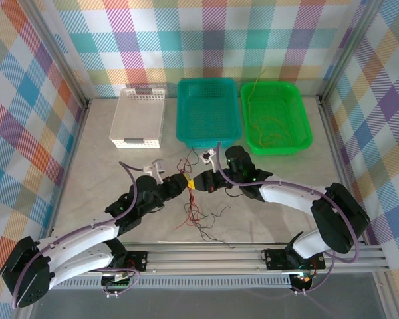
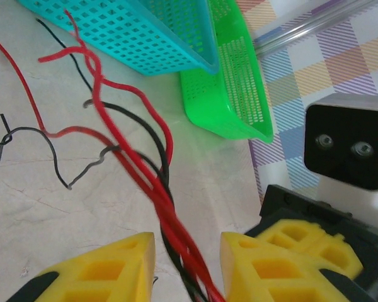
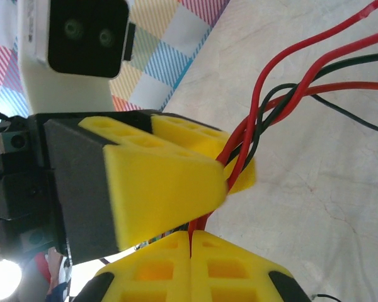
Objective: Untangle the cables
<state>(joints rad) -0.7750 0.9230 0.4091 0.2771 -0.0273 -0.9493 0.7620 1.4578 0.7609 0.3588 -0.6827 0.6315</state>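
Note:
A twisted bundle of red and black cables (image 1: pixel 194 212) hangs over the table from where the two grippers meet. My right gripper (image 3: pixel 191 236) is shut on the cables (image 3: pixel 271 107), which come out of the seam between its yellow pads. My left gripper (image 2: pixel 188 242) stands right next to it with its yellow fingers apart. The red and black strands (image 2: pixel 145 170) run through that gap, clear of both pads. From there they fan out over the table. In the top view the left gripper (image 1: pixel 184 181) and the right gripper (image 1: pixel 198 183) nearly touch.
Three baskets stand along the back: white (image 1: pixel 138 117), teal (image 1: pixel 208 111) and green (image 1: pixel 276 118), the green one holding thin orange wires (image 1: pixel 269 126). In the left wrist view the teal basket (image 2: pixel 145 38) and the green one (image 2: pixel 233 94) lie close ahead. Metal frame posts bound the table.

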